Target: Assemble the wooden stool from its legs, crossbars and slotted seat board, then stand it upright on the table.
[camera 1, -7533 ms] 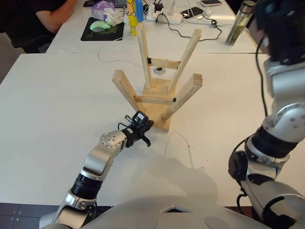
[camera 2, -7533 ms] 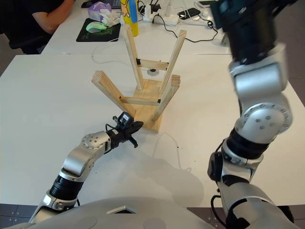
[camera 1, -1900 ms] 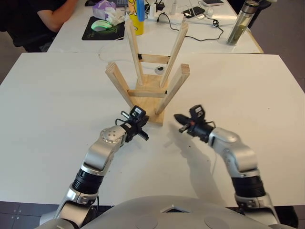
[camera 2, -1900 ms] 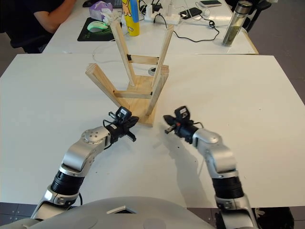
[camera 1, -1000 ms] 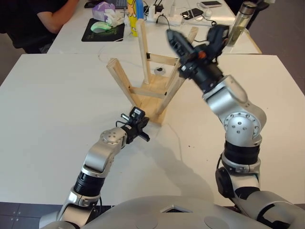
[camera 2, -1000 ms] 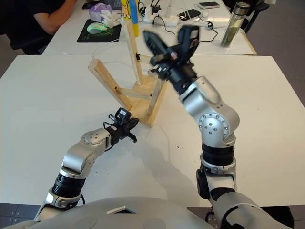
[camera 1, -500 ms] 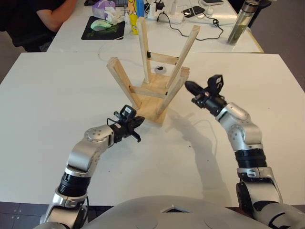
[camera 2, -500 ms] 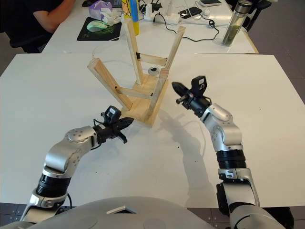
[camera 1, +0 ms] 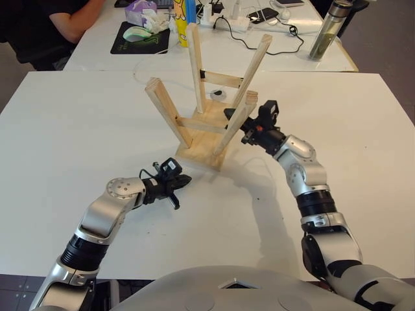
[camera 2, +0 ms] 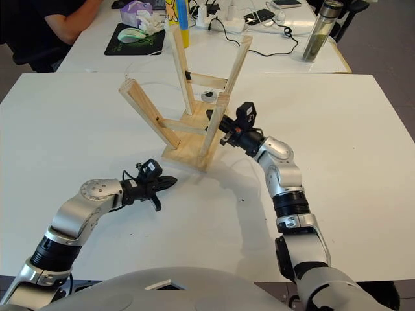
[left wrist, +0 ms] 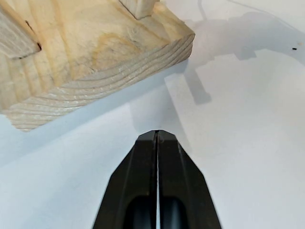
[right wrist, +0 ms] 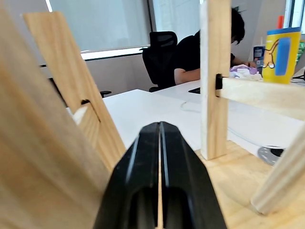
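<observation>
Upturned stool (camera 1: 201,146) is resting on the counter (camera 1: 78,129) — left tool (camera 1: 183,181) clenched empty nearby, right tool (camera 1: 229,116) clenched empty between its legs (camera 1: 251,71).

white table (camera 1: 78,123) | stool (camera 1: 201,144) upside down, seat board flat | grey disc (camera 1: 218,94) behind

Bare grainy wood stool (camera 1: 202,144), matt white table (camera 1: 78,129)

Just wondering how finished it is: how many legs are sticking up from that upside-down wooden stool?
4. The left leg leans outward; the back-left leg and back-right leg rise at the far side; the near-right leg stands at the front. None appears hidden.
</observation>
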Available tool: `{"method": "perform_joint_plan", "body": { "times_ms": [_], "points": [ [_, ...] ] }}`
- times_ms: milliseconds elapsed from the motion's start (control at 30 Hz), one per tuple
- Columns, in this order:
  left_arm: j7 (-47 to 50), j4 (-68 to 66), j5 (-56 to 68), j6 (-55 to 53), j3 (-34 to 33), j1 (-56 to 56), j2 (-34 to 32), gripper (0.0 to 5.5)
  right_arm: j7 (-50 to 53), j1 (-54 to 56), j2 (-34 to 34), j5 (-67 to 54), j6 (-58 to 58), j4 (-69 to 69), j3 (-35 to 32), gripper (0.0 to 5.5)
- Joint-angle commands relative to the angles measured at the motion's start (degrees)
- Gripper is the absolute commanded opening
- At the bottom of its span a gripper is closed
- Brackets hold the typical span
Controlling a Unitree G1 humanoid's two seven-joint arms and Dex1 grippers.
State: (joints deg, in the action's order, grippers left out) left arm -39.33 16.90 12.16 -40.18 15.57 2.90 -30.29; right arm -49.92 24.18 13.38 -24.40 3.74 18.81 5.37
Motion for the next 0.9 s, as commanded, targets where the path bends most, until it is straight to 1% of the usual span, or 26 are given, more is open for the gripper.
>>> {"method": "perform_joint_plan", "body": {
  "times_ms": [33, 133, 200, 267, 333, 400, 467, 533, 600, 633, 700, 767, 800, 833, 900],
  "points": [
    [-0.11, -1.94, -0.91, 0.83, -0.69, 1.02, -1.19, 0.03, -5.11, -2.94, 0.45, 1.14, 4.77, -7.47, 6.14, 0.00],
    [0.28, -4.64, -1.84, 2.29, -1.65, 1.79, -1.68, 0.03, -6.59, -5.36, 1.17, 1.99, 8.20, -14.10, 10.60, 0.00],
    [0.21, -6.21, -2.24, 3.13, -2.10, 2.71, -1.84, 0.03, -5.54, -6.85, 1.11, 2.86, 9.71, -18.40, 12.82, 0.00],
    [0.13, -6.98, -2.14, 3.48, -2.30, 3.41, -1.59, 0.03, -3.35, -7.97, 0.85, 2.35, 11.44, -22.93, 13.09, 0.00],
    [0.19, -7.35, -2.49, 3.91, -2.44, 3.27, -1.69, 0.03, 1.03, -7.38, 0.25, 1.60, 13.38, -28.86, 11.04, 0.00],
    [0.25, -7.55, -2.88, 4.25, -2.53, 2.96, -1.75, 0.03, 8.11, -3.76, -1.56, -2.65, 18.73, -36.67, 6.21, 0.00],
    [0.70, -7.23, -3.22, 4.48, -2.60, 2.28, -1.69, 0.03, 14.98, 2.11, -3.19, -11.05, 25.13, -42.30, -0.18, 0.00],
    [1.30, -6.27, -3.23, 4.35, -2.81, 1.12, -1.48, 0.03, 21.03, 7.39, -2.71, -20.72, 31.86, -44.39, -6.38, 0.00],
    [1.70, -6.15, -3.36, 4.53, -2.79, 0.81, -1.21, 0.03, 24.90, 9.44, -0.99, -27.26, 36.49, -45.95, -10.31, 0.00],
    [1.78, -6.37, -3.39, 4.67, -2.76, 0.87, -1.12, 0.03, 27.35, 9.89, -1.00, -31.24, 37.86, -46.69, -12.02, 0.00],
    [1.91, -7.16, -3.42, 5.01, -2.90, 1.12, -1.02, 0.03, 35.14, 12.08, -3.49, -42.44, 37.61, -47.18, -16.19, 0.00],
    [1.80, -7.61, -3.68, 5.45, -2.87, 0.99, -1.28, 0.03, 44.59, 17.90, -4.91, -55.49, 32.87, -46.47, -21.17, 0.00],
    [1.89, -7.57, -3.63, 5.52, -3.01, 0.71, -1.24, 0.03, 48.09, 21.47, -4.00, -60.42, 30.16, -44.83, -24.36, 0.00],
    [1.79, -7.27, -3.57, 5.46, -2.88, 0.50, -1.24, 0.03, 50.91, 25.13, -1.05, -64.02, 27.65, -41.80, -28.84, 0.00],
    [1.84, -6.74, -3.55, 5.29, -2.70, -0.13, -1.25, 0.03, 51.89, 28.88, 7.96, -65.64, 25.81, -33.70, -37.23, 0.00]
  ]
}}
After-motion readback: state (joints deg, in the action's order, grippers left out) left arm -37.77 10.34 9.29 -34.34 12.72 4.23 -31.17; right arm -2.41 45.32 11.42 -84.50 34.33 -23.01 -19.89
